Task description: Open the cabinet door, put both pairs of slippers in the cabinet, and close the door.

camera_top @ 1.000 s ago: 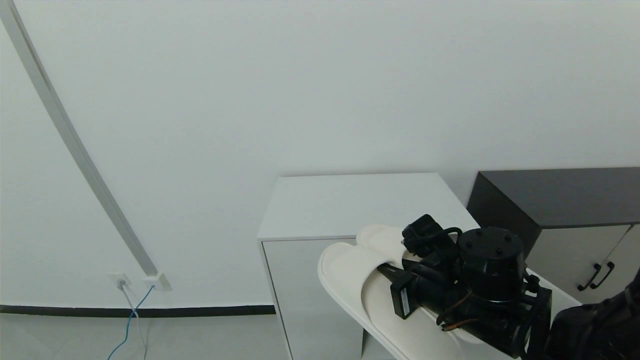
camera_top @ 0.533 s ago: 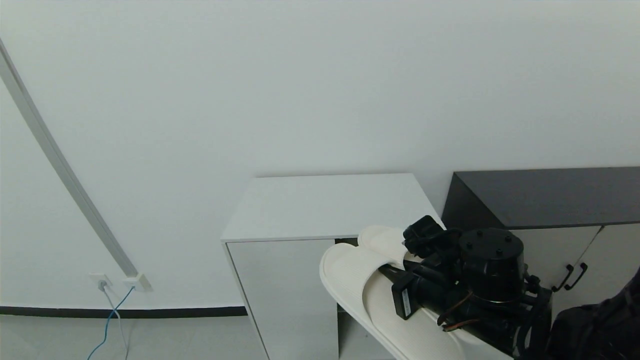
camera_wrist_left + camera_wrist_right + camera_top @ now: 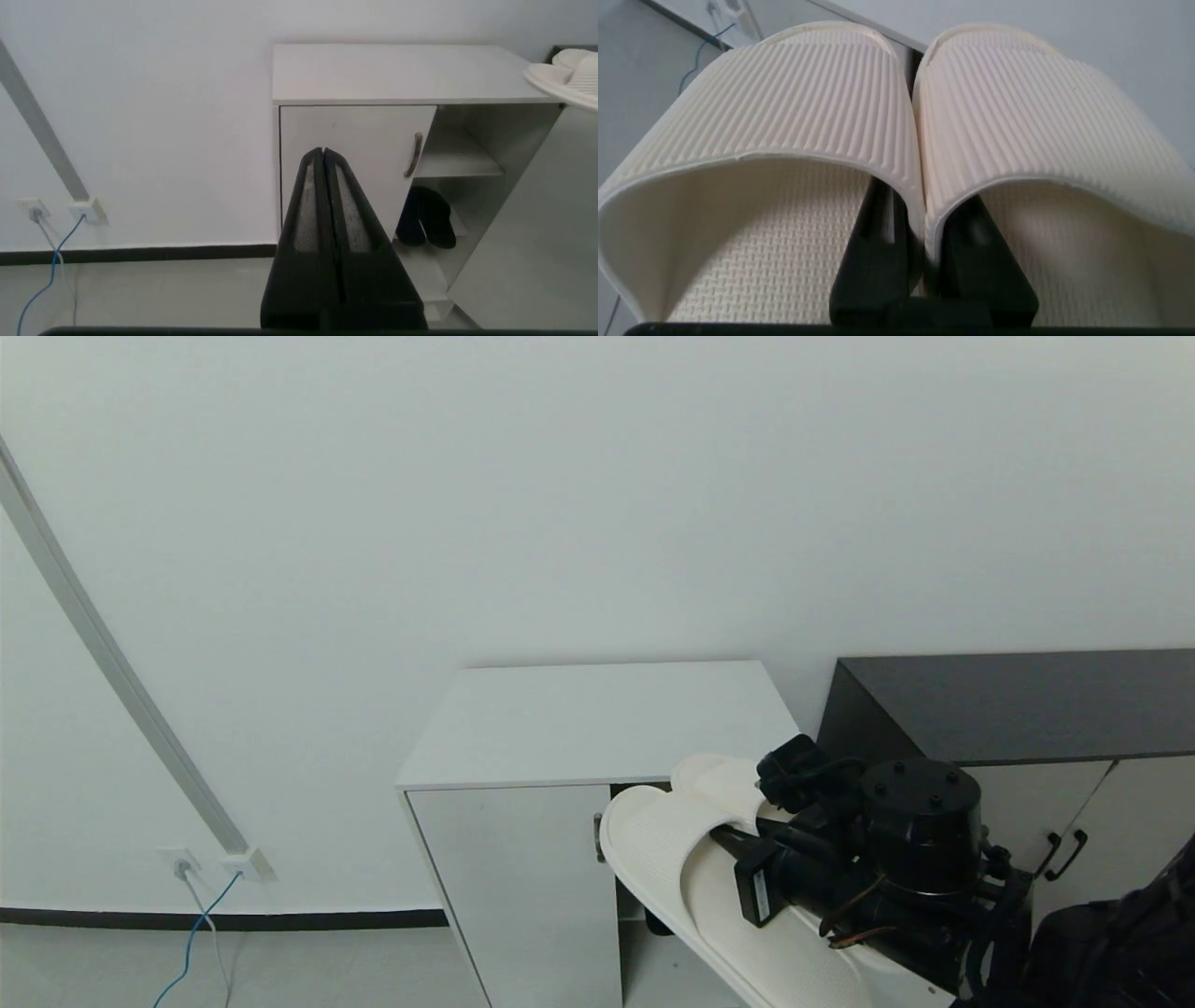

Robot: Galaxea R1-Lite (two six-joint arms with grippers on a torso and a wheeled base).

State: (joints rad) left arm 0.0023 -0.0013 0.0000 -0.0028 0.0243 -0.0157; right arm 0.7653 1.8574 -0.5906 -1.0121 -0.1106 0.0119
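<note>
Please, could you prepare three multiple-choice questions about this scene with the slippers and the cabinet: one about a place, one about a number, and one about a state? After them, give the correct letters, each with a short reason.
1. Where is the dark pair of slippers relative to the white cabinet?
A. On its top
B. On the floor beside it
C. Inside it, below the shelf

2. How many cream slippers does the right gripper hold?
A. One
B. Two
C. Four

3. What is the state of the left gripper?
A. Shut and empty
B. Wide open
C. Shut on a slipper

Answers:
1 C: the left wrist view shows them in the open compartment under the shelf.
2 B: the right wrist view shows two side by side, clamped together between its fingers.
3 A: its fingers meet with nothing between them.
</note>
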